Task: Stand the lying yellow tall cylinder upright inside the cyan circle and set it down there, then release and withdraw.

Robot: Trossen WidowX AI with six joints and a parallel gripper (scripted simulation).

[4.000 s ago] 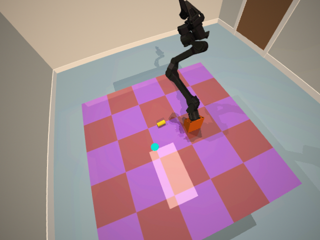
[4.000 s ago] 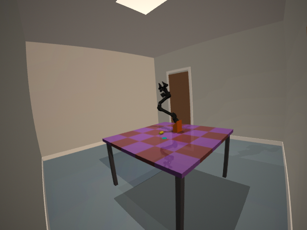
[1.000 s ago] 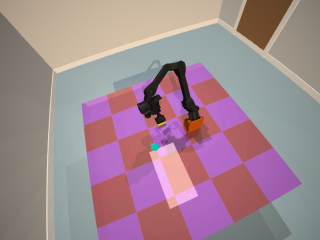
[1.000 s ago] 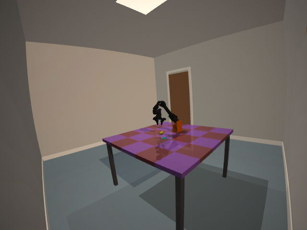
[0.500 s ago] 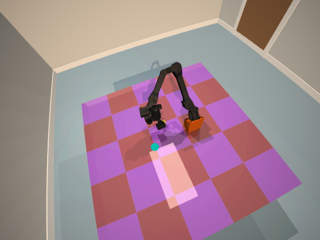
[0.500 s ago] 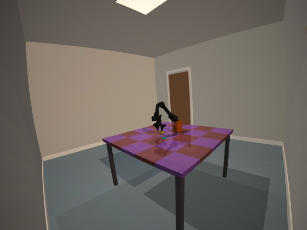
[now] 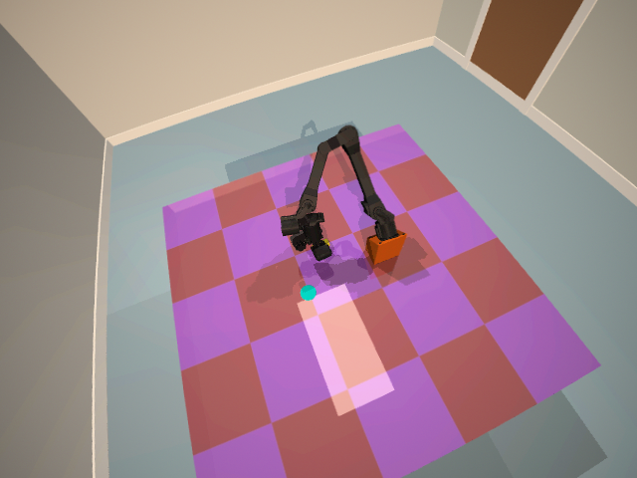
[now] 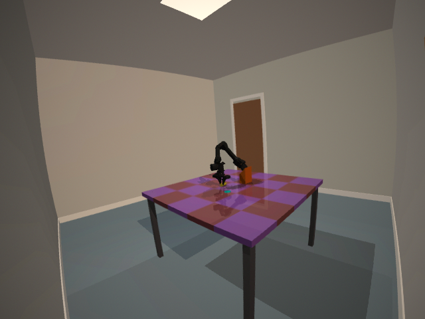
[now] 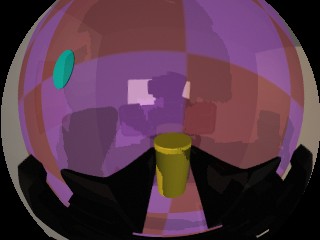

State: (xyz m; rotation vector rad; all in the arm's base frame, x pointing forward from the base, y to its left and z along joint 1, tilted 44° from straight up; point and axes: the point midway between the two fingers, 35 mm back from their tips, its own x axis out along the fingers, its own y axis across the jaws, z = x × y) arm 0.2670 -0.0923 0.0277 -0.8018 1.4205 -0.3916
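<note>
The yellow tall cylinder (image 7: 325, 242) (image 8: 222, 185) (image 9: 172, 175) lies on its side between the fingertips, mostly covered by the gripper in the top view. My gripper (image 9: 172, 151) points down low over the table and is shut on the cylinder, one finger on each side of it. Whether the cylinder touches the table I cannot tell. The cyan circle (image 7: 308, 292) (image 8: 227, 191) (image 9: 63, 69) is flat on the table, a short way from the gripper, and nothing stands on it. It is at the upper left in the wrist view.
The orange block (image 7: 389, 249) (image 8: 246, 175) at the arm's base stands to the right of the gripper in the top view. The checkered purple and red table (image 7: 458, 334) (image 8: 254, 226) carries a bright reflection beside the cyan circle.
</note>
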